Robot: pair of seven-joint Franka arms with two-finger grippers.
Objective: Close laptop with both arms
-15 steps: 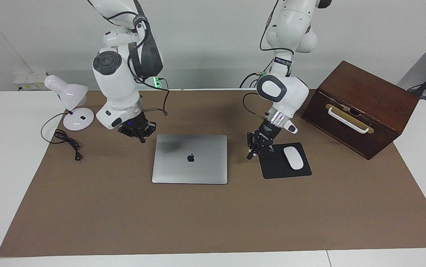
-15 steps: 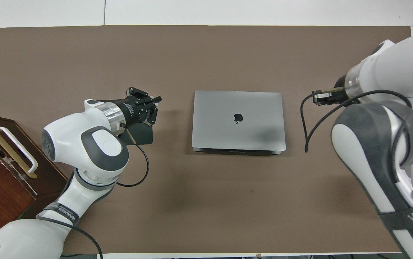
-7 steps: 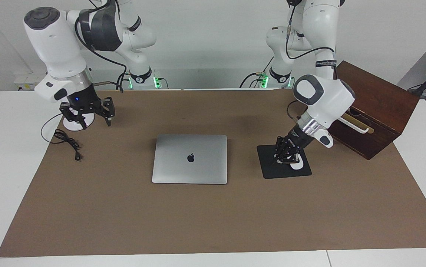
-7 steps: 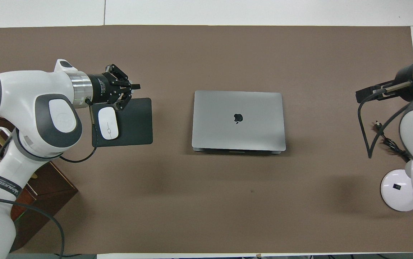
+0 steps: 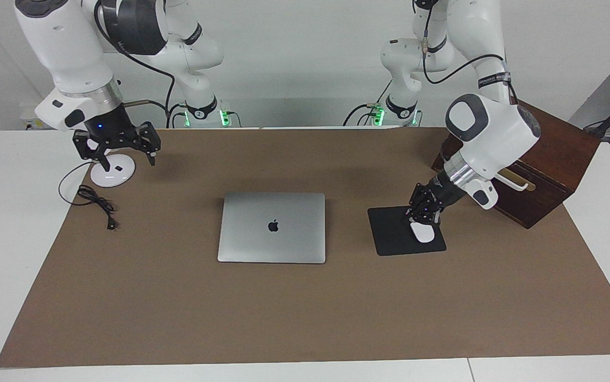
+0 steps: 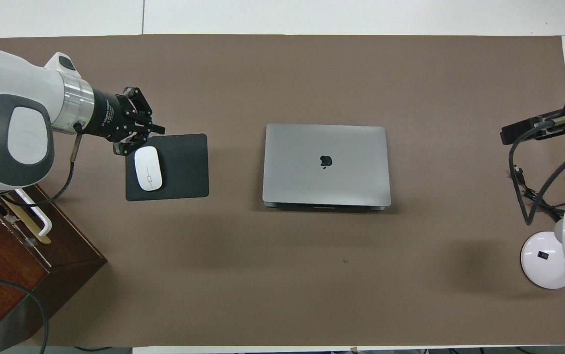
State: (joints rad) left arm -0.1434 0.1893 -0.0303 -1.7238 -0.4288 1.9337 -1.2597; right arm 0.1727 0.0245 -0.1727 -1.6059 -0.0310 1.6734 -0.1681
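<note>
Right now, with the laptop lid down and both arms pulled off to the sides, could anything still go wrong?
The left tool hangs shut well above the white mouse on the black mouse pad; only a large drop might knock the mouse.

The right tool, jaws open, sits above the lamp base and its loose cable; swinging low, it might snag the cable or tip the lamp.

The laptop lies flat and closed, clear of both arms, so it looks safe.

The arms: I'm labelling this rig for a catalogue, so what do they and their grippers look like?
Both arms are glossy white jointed tubes with dark grey joint caps, silver wrist rings and black cables looped alongside. The left arm wears a black band with white lettering. The left gripper and right gripper are small, black linkage fingers; green lights show at the arms' bases.
</note>
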